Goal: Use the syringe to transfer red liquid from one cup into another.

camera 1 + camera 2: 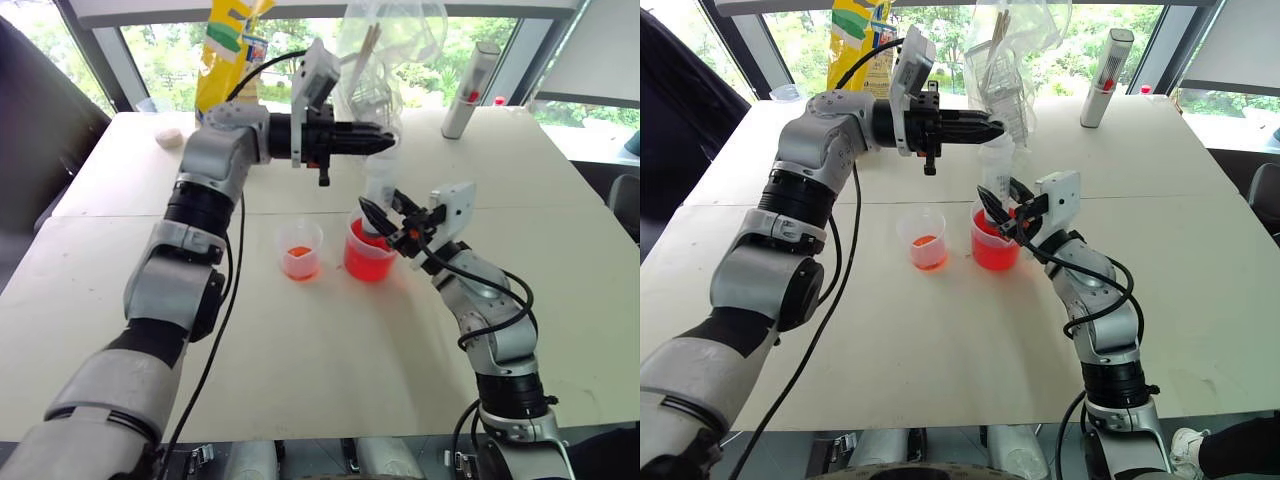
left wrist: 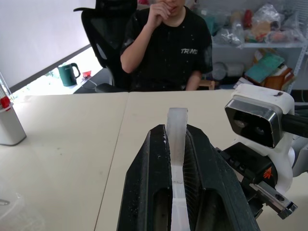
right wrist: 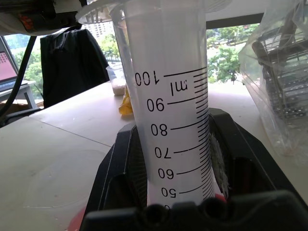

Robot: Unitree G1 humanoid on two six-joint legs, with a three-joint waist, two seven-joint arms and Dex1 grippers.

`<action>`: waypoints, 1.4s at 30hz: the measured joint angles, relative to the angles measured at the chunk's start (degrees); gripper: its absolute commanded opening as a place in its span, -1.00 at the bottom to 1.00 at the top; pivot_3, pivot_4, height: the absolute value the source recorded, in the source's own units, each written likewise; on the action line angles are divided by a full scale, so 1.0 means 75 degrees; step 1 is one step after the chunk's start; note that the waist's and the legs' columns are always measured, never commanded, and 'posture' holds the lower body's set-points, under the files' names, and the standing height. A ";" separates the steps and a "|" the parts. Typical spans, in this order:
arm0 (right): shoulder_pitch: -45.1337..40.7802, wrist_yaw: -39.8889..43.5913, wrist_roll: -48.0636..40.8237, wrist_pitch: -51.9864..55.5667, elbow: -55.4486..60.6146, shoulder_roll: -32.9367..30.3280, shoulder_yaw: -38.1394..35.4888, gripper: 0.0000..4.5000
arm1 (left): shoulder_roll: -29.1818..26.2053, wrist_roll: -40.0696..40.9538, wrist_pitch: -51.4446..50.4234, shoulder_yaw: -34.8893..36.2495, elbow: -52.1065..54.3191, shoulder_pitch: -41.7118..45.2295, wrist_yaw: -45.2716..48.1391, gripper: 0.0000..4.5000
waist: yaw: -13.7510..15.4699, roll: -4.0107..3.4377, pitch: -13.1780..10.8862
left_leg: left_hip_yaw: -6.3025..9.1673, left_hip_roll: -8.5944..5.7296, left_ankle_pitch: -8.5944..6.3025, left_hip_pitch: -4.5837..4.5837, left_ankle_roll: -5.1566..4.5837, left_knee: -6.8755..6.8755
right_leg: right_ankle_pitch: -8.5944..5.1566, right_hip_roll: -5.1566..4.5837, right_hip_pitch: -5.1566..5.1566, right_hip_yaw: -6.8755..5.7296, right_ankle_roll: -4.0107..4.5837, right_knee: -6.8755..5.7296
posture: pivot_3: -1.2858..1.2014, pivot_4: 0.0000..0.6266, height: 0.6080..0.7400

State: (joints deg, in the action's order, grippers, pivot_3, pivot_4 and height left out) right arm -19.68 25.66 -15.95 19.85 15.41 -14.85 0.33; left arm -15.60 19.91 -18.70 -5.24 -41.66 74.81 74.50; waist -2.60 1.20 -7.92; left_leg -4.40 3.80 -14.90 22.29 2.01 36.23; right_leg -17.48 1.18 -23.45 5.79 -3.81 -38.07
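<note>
On the syringe point(image 3: 168, 96): "ml", 50–100.

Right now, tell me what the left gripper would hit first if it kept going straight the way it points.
The left gripper, shut on the syringe plunger, points level across the table. Past its tip, beyond the open table, sits a person, probably the first contact, though depth is unclear.

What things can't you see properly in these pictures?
- The syringe tip, head views: hidden inside the big cup, behind the right gripper.
- Whether red liquid is inside the syringe, right wrist view: the black fingers cover the lower barrel.
- The plunger handle, left wrist view: the left gripper is shut on it, so its shape is hidden.
- Scale marks, head views: too small to read.
</note>
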 measured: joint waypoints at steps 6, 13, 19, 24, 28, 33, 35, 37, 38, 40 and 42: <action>0.0045 0.0005 -0.0004 -0.0013 -0.0010 -0.0051 0.0001 -0.38 | 0.0000 0.0011 0.0005 0.0002 -0.0034 0.0023 -0.0001 -0.98 | 0.0003 0.0000 0.0000 | 0.0000 0.0000 0.0000 0.0000 0.0000 0.0000 | 0.0000 0.0000 0.0000 0.0000 0.0000 0.0000 | 0.03 -0.52 0.98; 0.0095 0.0008 -0.0006 -0.0013 -0.0010 -0.0059 0.0011 -0.38 | 0.0000 0.0018 0.0018 0.0004 -0.0048 0.0027 -0.0001 -0.98 | 0.0003 0.0000 0.0000 | 0.0000 0.0000 0.0000 0.0000 0.0000 0.0000 | 0.0000 0.0000 0.0000 0.0000 0.0000 0.0000 | 0.03 -0.52 0.98; 0.0081 0.0015 -0.0007 -0.0012 -0.0029 -0.0089 0.0020 -0.38 | 0.0000 0.0037 0.0049 0.0007 -0.0064 0.0028 -0.0023 -0.98 | 0.0002 0.0000 0.0000 | 0.0000 0.0000 0.0000 0.0000 0.0000 0.0001 | 0.0000 0.0000 0.0000 0.0000 0.0000 0.0000 | 0.03 -0.52 0.98; 0.0073 0.0018 -0.0008 -0.0010 -0.0064 -0.0132 0.0048 -0.38 | 0.0001 0.0055 0.0083 0.0008 -0.0118 0.0029 -0.0040 -0.98 | 0.0003 0.0000 0.0000 | 0.0000 0.0000 0.0000 0.0000 0.0000 0.0001 | 0.0000 0.0000 0.0000 0.0000 0.0000 0.0000 | 0.03 -0.52 0.98; 0.0060 0.0018 -0.0010 -0.0004 -0.0068 -0.0158 0.0052 -0.38 | 0.0001 0.0082 0.0113 0.0010 -0.0127 0.0030 -0.0054 -0.98 | 0.0003 0.0000 0.0000 | 0.0000 0.0000 0.0000 0.0000 0.0000 0.0001 | 0.0000 0.0000 0.0000 0.0000 0.0000 -0.0001 | 0.03 -0.52 0.98; 0.0007 0.0018 -0.0013 0.0038 -0.0074 -0.0185 0.0054 -0.38 | 0.0001 0.0092 0.0204 0.0016 -0.0127 0.0030 -0.0082 -0.98 | 0.0003 0.0000 0.0000 | 0.0000 0.0000 0.0000 0.0000 0.0000 0.0001 | 0.0000 0.0000 0.0000 0.0000 0.0000 -0.0001 | 0.03 -0.52 0.98; -0.0010 0.0018 -0.0014 0.0056 -0.0075 -0.0197 0.0054 -0.38 | 0.0001 0.0095 0.0211 0.0021 -0.0127 0.0030 -0.0096 -0.98 | 0.0004 0.0000 0.0000 | 0.0000 0.0000 0.0000 0.0000 0.0000 0.0002 | 0.0000 0.0000 0.0000 0.0000 0.0000 -0.0001 | 0.03 -0.52 0.98; -0.0022 0.0018 -0.0016 0.0069 -0.0076 -0.0206 0.0054 -0.38 | 0.0001 0.0096 0.0213 0.0026 -0.0127 0.0030 -0.0103 -0.98 | 0.0004 0.0000 0.0000 | 0.0000 0.0000 0.0000 0.0000 0.0000 0.0002 | 0.0000 0.0000 0.0000 0.0000 0.0000 -0.0001 | 0.03 -0.52 0.98; -0.0035 0.0018 -0.0017 0.0080 -0.0076 -0.0207 0.0054 -0.38 | 0.0001 0.0097 0.0213 0.0034 -0.0127 0.0030 -0.0105 -0.98 | 0.0003 0.0000 0.0000 | 0.0000 0.0000 0.0000 0.0000 0.0000 0.0002 | 0.0000 0.0000 0.0000 0.0000 0.0000 -0.0001 | 0.03 -0.52 0.98; -0.0084 0.0018 -0.0039 0.0109 -0.0076 -0.0212 0.0049 -0.38 | 0.0001 0.0098 0.0229 0.0067 -0.0126 0.0030 -0.0110 -0.98 | 0.0002 0.0000 0.0000 | 0.0000 0.0000 0.0000 0.0000 0.0000 0.0002 | 0.0000 0.0000 0.0000 0.0000 0.0000 -0.0002 | 0.03 -0.52 0.98; -0.0130 0.0018 -0.0081 0.0151 -0.0076 -0.0213 0.0045 -0.38 | 0.0000 0.0093 0.0279 0.0072 -0.0114 0.0029 -0.0119 -0.98 | 0.0004 0.0000 0.0000 | 0.0000 0.0000 0.0000 0.0000 0.0000 0.0002 | 0.0000 0.0000 0.0000 0.0000 0.0000 -0.0002 | 0.03 -0.52 0.98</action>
State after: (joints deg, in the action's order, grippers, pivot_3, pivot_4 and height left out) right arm -20.65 25.79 -16.55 20.98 14.85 -16.45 0.67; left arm -15.60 20.61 -16.61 -4.70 -42.51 75.03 73.60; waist -2.57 1.20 -7.92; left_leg -4.39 3.80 -14.90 22.29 2.01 36.25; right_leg -17.47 1.18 -23.44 5.79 -3.81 -38.09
